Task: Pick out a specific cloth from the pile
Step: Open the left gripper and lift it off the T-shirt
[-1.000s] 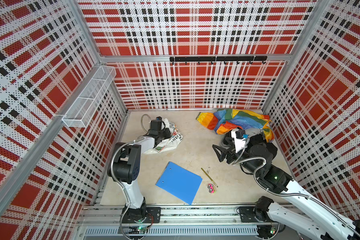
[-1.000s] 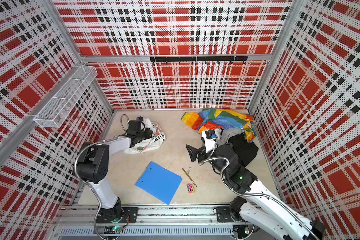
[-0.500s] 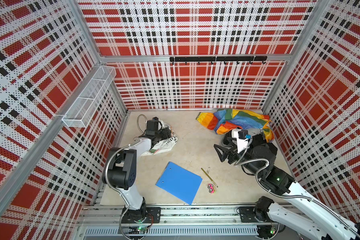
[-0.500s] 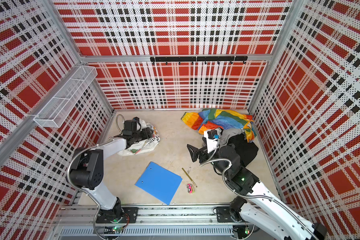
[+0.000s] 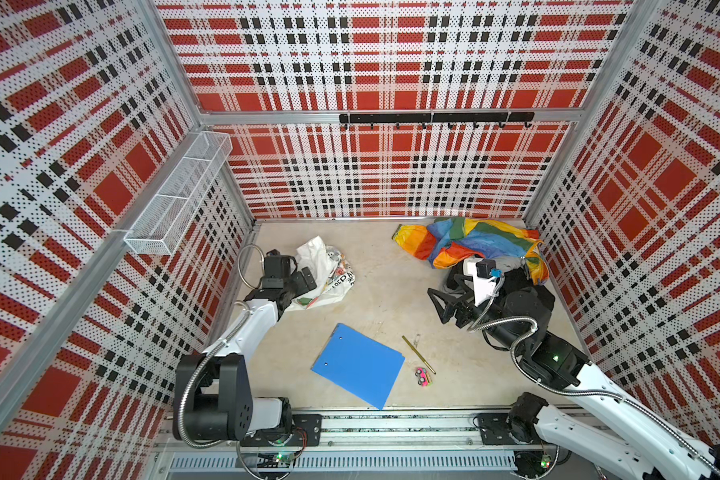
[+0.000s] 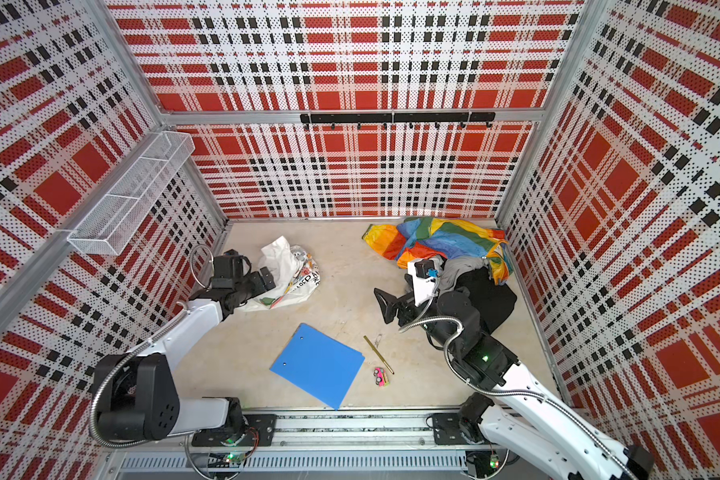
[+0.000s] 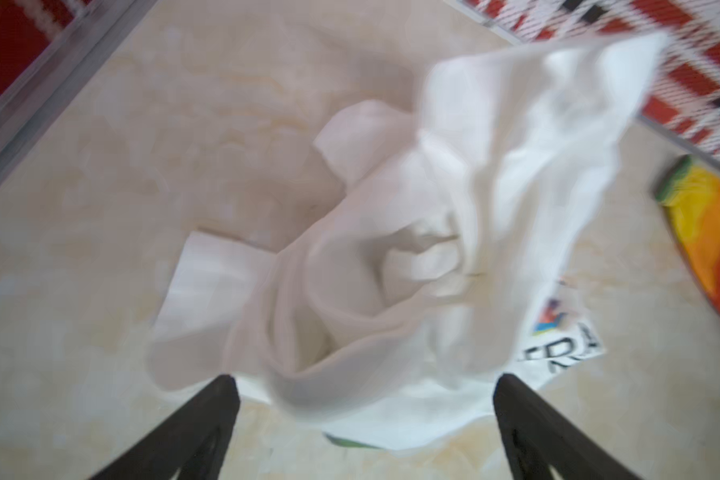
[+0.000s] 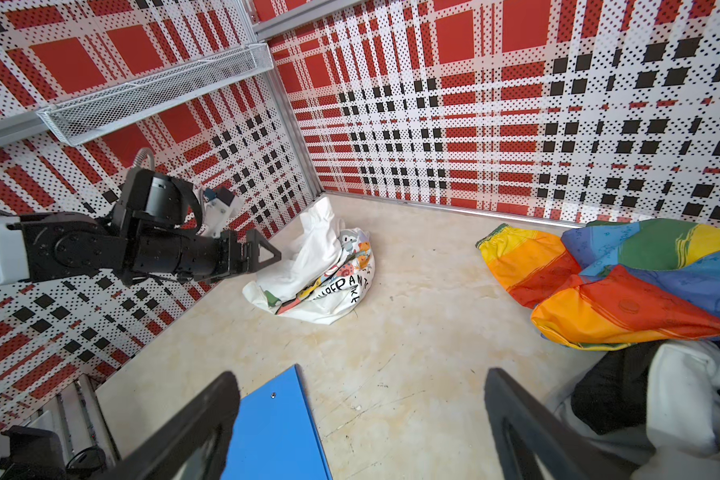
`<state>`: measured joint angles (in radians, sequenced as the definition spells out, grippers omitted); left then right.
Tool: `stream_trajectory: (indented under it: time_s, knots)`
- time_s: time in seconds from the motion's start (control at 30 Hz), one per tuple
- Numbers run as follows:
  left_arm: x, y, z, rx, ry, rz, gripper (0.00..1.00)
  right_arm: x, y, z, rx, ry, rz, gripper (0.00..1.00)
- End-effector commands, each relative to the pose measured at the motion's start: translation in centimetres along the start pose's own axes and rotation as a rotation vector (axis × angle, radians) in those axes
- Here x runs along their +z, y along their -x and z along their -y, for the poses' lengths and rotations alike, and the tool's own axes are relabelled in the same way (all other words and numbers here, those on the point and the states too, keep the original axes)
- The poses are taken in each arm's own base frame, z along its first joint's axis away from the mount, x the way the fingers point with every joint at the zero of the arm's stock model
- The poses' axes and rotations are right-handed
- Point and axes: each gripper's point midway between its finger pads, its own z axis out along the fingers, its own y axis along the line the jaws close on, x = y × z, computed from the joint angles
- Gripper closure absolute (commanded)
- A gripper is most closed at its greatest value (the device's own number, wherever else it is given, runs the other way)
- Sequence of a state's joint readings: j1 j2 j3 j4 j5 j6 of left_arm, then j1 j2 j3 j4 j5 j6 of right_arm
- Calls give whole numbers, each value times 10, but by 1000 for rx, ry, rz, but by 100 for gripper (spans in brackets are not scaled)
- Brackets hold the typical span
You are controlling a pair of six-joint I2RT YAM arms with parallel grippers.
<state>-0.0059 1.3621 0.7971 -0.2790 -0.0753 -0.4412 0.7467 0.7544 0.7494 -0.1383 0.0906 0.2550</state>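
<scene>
My left gripper (image 7: 362, 384) has its jaws wide and empty. The cloth (image 5: 327, 272) lies crumpled on the floor just ahead of them, well apart from the pile (image 5: 491, 249). The right gripper (image 5: 439, 306), equally wide, sits farther away.

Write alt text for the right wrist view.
A crumpled white cloth with cartoon print and black lettering lies on the beige floor beside the open left gripper. A rainbow-striped cloth and the rest of the pile lie apart from it; a blue folder shows between the open right gripper's fingers.
</scene>
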Motion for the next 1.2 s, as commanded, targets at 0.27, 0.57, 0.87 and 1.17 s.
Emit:
stream_trajectory:
  time_s: [0.27, 0.57, 0.87, 1.17]
  knots:
    - [40, -24, -8, -134, -76, -31, 1, -4, 0, 4, 3, -18, 24, 2]
    - [67, -16, 4, -103, -107, -27, 62, -3, -4, 5, -6, -27, -1, 2]
    - [47, -5, 9, -52, -38, -7, 39, 0, -6, 6, -8, -32, -10, 2]
    - [-16, 43, 35, 58, -47, 139, 1, 8, -11, 3, -9, -17, -26, 2]
